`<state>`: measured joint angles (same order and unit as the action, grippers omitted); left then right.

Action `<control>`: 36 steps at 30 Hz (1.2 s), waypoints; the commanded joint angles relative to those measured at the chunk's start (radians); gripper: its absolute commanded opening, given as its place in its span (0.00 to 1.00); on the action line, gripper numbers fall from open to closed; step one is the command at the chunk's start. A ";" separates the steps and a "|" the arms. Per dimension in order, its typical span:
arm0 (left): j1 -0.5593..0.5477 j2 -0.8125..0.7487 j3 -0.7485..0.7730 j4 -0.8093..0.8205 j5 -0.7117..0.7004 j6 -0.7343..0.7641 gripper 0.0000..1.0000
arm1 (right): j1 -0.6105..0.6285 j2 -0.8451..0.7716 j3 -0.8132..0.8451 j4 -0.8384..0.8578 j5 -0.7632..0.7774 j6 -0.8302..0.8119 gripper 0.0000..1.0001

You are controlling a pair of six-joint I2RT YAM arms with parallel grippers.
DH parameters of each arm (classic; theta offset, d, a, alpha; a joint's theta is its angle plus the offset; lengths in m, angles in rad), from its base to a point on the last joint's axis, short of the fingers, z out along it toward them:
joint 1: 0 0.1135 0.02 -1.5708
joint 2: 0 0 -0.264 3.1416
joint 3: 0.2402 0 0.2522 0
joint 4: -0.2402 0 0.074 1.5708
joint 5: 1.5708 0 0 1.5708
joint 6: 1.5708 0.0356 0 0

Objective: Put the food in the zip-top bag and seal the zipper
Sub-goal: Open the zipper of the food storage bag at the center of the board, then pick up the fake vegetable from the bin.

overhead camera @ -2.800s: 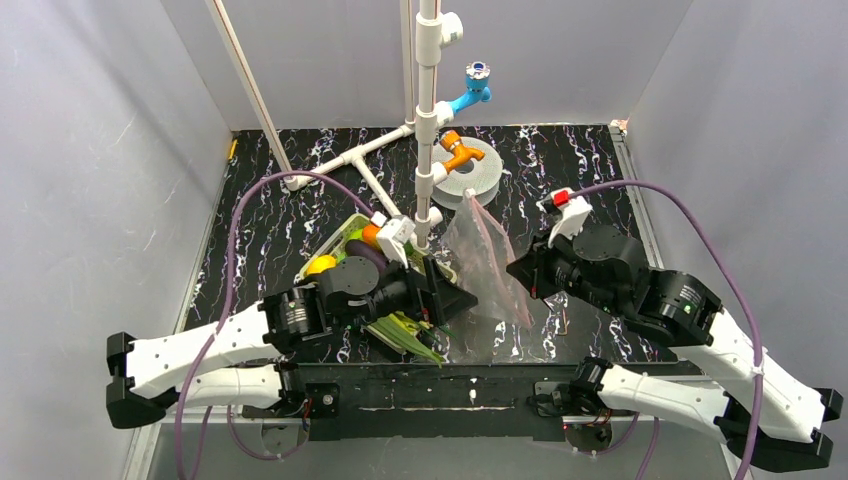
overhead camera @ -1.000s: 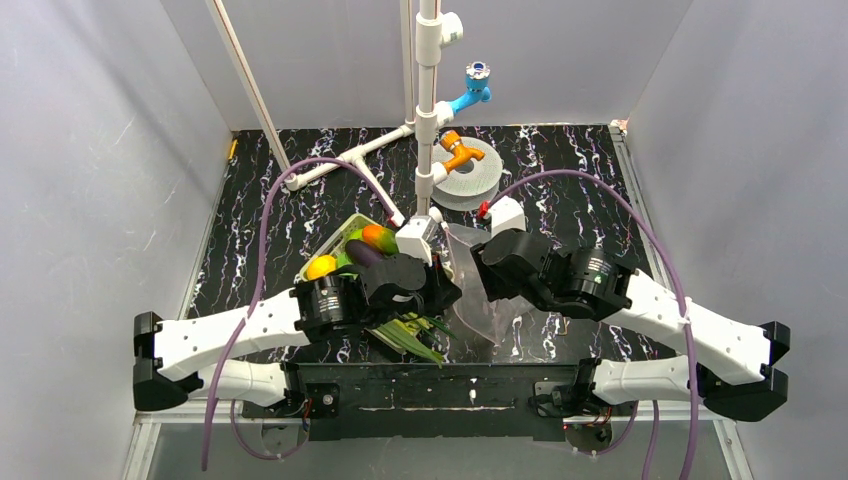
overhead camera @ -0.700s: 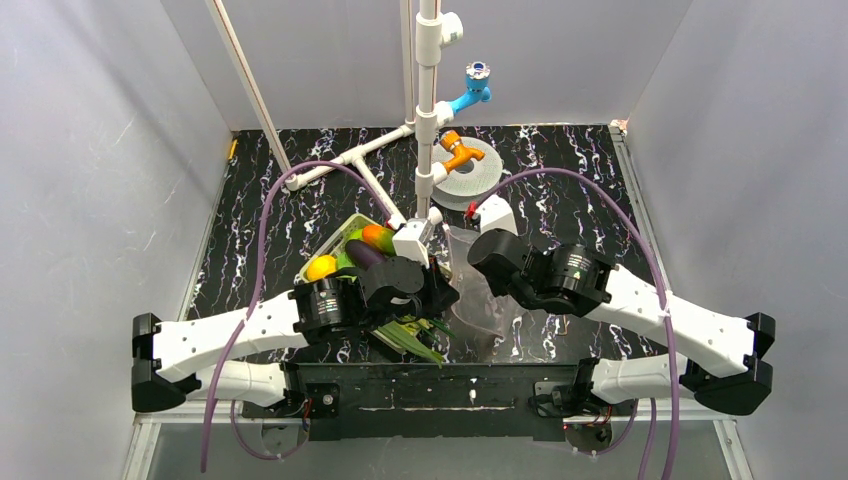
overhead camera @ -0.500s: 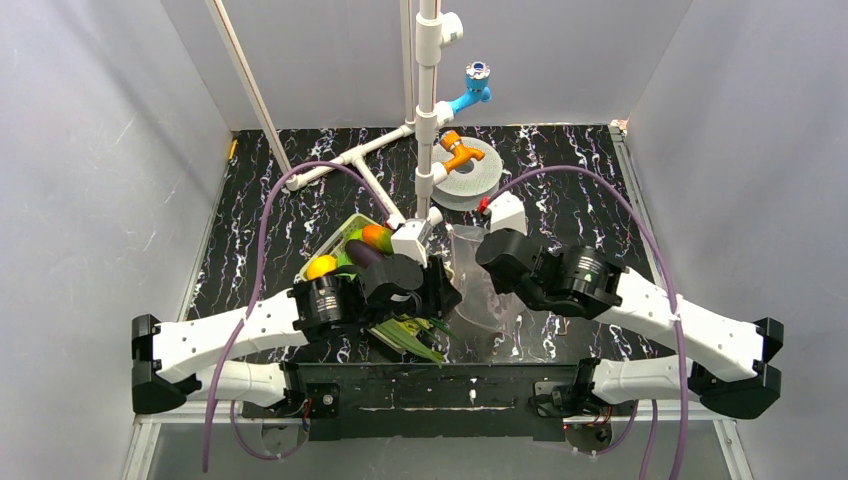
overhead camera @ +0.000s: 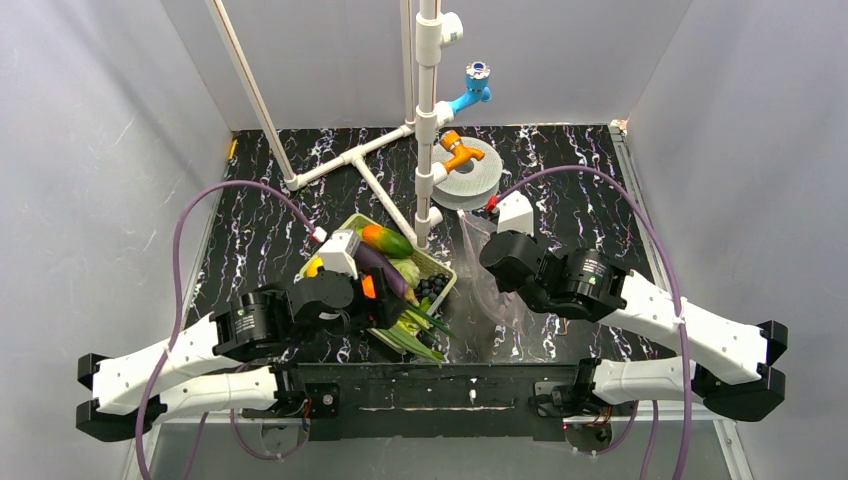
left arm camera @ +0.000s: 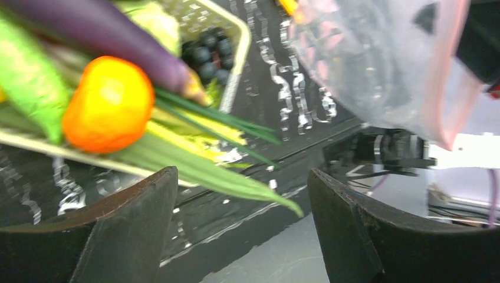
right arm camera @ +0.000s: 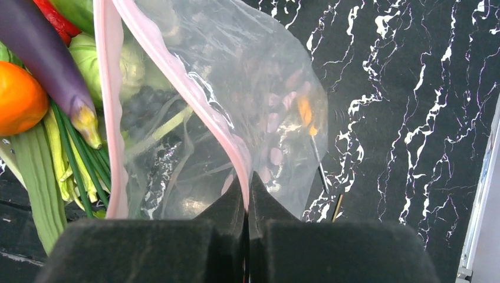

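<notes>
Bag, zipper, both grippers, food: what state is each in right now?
zip-top bag: held, mouth open.
zipper: unsealed, strips apart.
right gripper: shut on the zipper.
left gripper: open, empty.
food: in the basket, not bagged.

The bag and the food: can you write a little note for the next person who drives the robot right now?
The left gripper is open and empty, hovering by the near edge of the basket.
The right gripper is shut on the zipper, holding the zip-top bag up beside the basket with its mouth open.
The food lies in the basket; none is seen in the bag.
Done: the bag is held open.
Left: move the food into the bag piece by piece, then press the zipper shut.
</notes>
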<state>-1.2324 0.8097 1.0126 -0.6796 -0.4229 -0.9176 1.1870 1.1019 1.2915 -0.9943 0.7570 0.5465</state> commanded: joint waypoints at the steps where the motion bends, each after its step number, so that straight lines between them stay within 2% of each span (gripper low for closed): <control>1: 0.007 0.005 -0.005 -0.244 -0.111 -0.036 0.76 | 0.002 -0.018 -0.012 0.031 0.022 -0.005 0.01; 3: 0.007 0.028 0.008 -0.282 -0.097 -0.013 0.75 | 0.003 -0.019 -0.013 0.031 0.025 -0.011 0.01; 6: 0.007 0.053 -0.027 -0.186 0.031 0.109 0.78 | 0.003 -0.023 -0.022 0.030 0.035 -0.026 0.01; 10: 0.001 0.060 -0.136 0.081 0.241 0.369 0.79 | 0.002 -0.036 -0.026 0.038 0.023 -0.033 0.01; 14: -0.005 0.078 -0.170 0.151 0.277 0.595 0.82 | 0.002 -0.062 -0.034 0.065 -0.025 -0.042 0.01; 15: -0.006 0.079 -0.181 0.178 0.305 0.694 0.83 | 0.003 -0.069 -0.039 0.071 -0.034 -0.039 0.01; 16: -0.006 0.077 -0.190 0.206 0.336 0.761 0.87 | 0.003 -0.076 -0.044 0.075 -0.037 -0.039 0.01; 17: -0.007 0.076 -0.199 0.230 0.366 0.818 0.97 | 0.003 -0.079 -0.049 0.078 -0.039 -0.034 0.01; 18: -0.013 0.067 -0.209 0.261 0.382 0.865 0.98 | 0.002 -0.082 -0.051 0.077 -0.040 -0.032 0.01; 23: -0.022 -0.049 -0.359 0.461 0.604 1.115 0.98 | 0.002 -0.087 -0.054 0.077 -0.051 -0.018 0.01; 26: -0.022 -0.049 -0.368 0.454 0.655 1.196 0.98 | 0.000 -0.093 -0.053 0.075 -0.051 -0.016 0.01; 28: -0.022 -0.005 -0.344 0.416 0.677 1.235 0.96 | 0.000 -0.095 -0.055 0.079 -0.051 -0.016 0.01; 31: -0.023 0.074 -0.306 0.371 0.695 1.285 0.84 | 0.000 -0.091 -0.054 0.085 -0.053 -0.020 0.01; 36: -0.023 0.115 -0.331 0.422 0.677 1.310 0.70 | -0.001 -0.083 -0.043 0.082 -0.057 -0.021 0.01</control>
<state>-1.2522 0.9192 0.6785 -0.2867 0.2272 0.3199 1.1866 1.0264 1.2411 -0.9424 0.6964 0.5201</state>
